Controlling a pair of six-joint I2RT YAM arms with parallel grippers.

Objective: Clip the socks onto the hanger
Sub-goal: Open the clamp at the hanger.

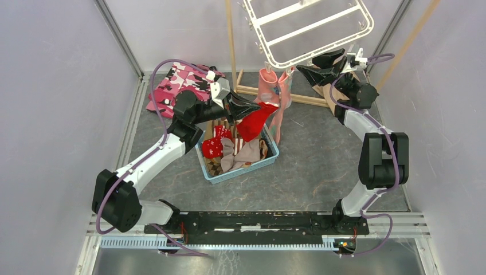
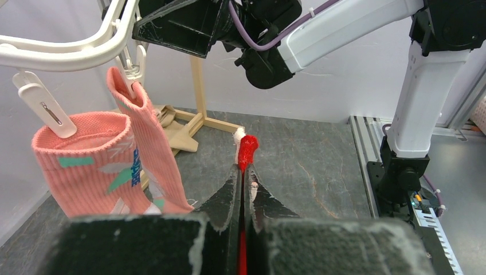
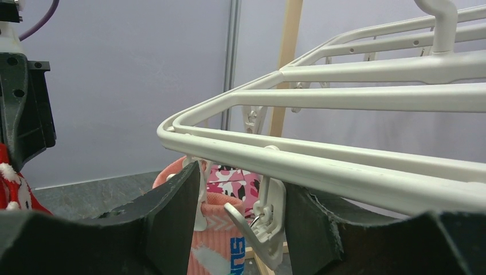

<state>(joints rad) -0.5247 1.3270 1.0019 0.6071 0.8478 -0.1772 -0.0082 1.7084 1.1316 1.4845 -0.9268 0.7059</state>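
Note:
The white hanger (image 1: 309, 28) hangs at the back. Two salmon-pink socks (image 1: 272, 91) are clipped to its near rim. My left gripper (image 1: 259, 107) is shut on a red sock (image 1: 255, 123) and holds it above the basket, just left of the pink socks. In the left wrist view the red sock (image 2: 247, 150) sticks out past the closed tips (image 2: 243, 172). My right gripper (image 1: 305, 65) is open at the hanger's rim. In the right wrist view its fingers (image 3: 240, 195) stand on either side of a dangling white clip peg (image 3: 266, 223), beside a pink sock (image 3: 212, 229).
A blue basket (image 1: 269, 157) below the left gripper holds more socks, red, brown and striped. A pink camouflage garment (image 1: 177, 83) lies at the back left. A wooden pole stand (image 1: 232, 46) rises behind the hanging socks. Grey walls close in on both sides.

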